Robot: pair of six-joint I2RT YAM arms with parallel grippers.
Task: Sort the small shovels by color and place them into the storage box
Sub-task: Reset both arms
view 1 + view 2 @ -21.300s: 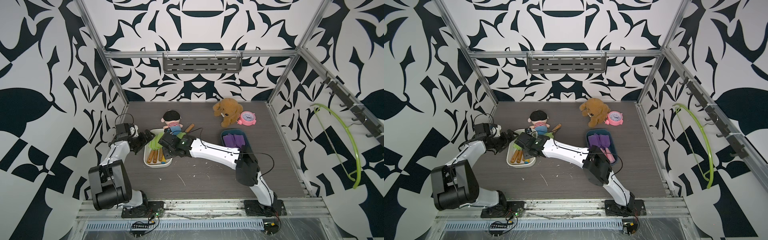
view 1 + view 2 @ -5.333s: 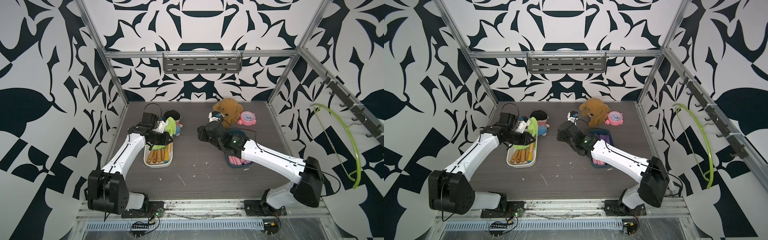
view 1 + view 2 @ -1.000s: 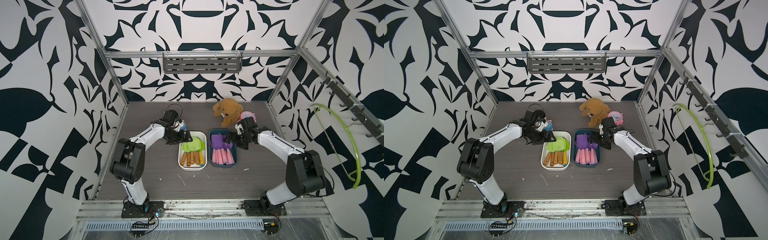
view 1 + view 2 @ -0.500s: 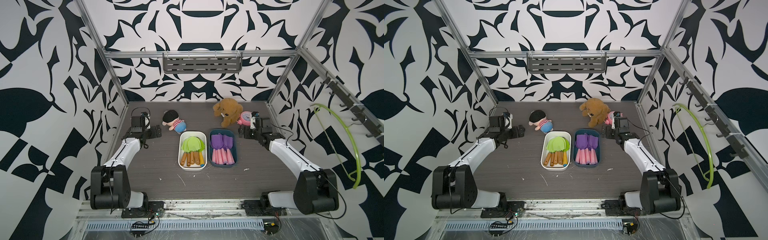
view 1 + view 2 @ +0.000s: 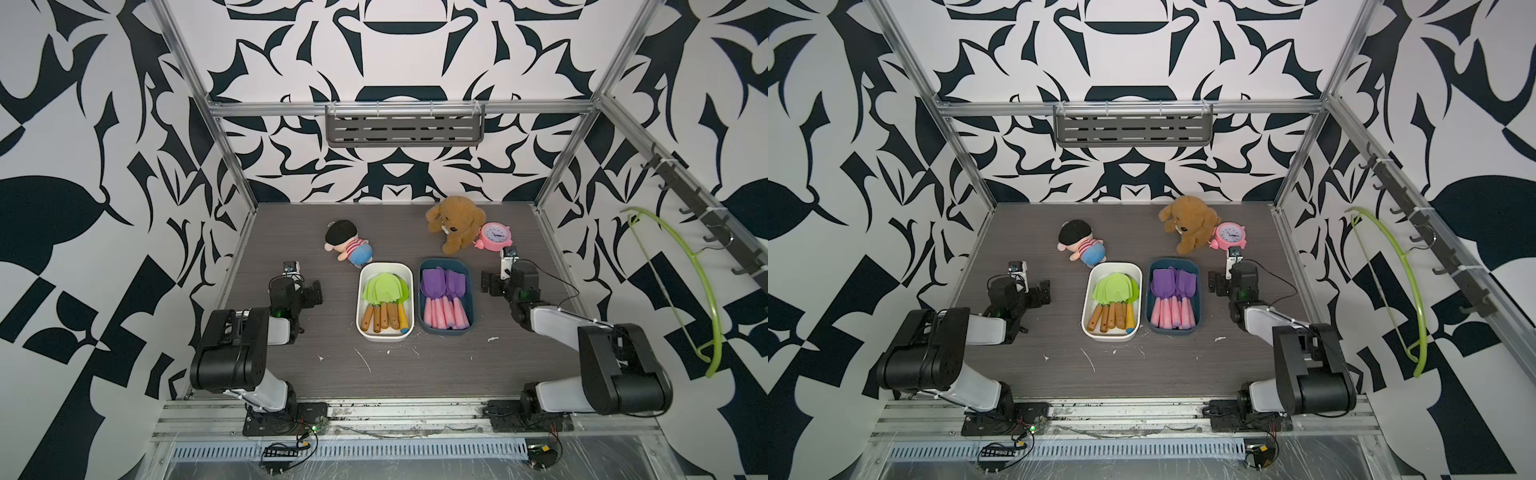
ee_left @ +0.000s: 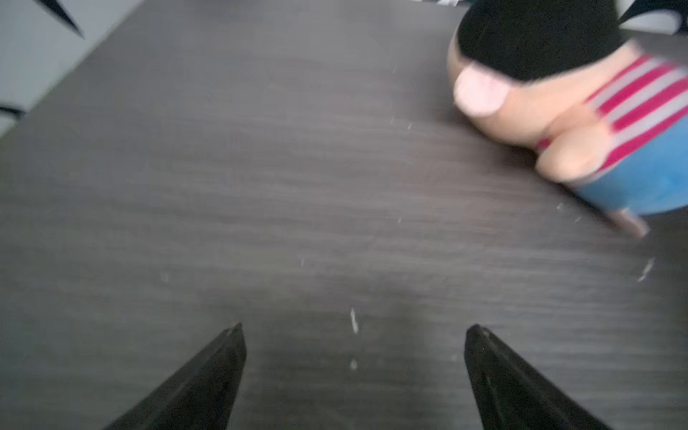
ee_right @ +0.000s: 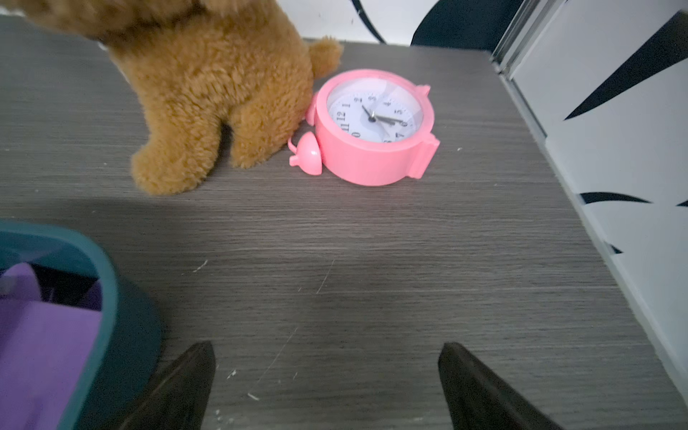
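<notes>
**Editor:** Where do the shovels lie?

**Photographer:** Green shovels (image 5: 384, 291) fill the white box (image 5: 360, 309). Purple shovels (image 5: 442, 286) fill the blue box (image 5: 471, 299), just beside the white box on the robot's right. All lie parallel, blades away from the robot and handles toward it. None shows loose on the table (image 5: 415, 365).

**Editor:** And the grippers?

**Photographer:** The left gripper (image 6: 353, 329) hangs over bare table, well to the left of the white box, jaws wide apart and empty. The right gripper (image 7: 327, 346) mirrors it past the blue box, on the side away from the white box, jaws likewise spread and holding nothing.

**Editor:** What does the next move turn on?

**Photographer:** Little, I judge, as the sorting looks finished. If a shovel needed shifting, the left gripper is nearer the green and the right nearer the purple. Jaws would close across a handle, side to side.
</notes>
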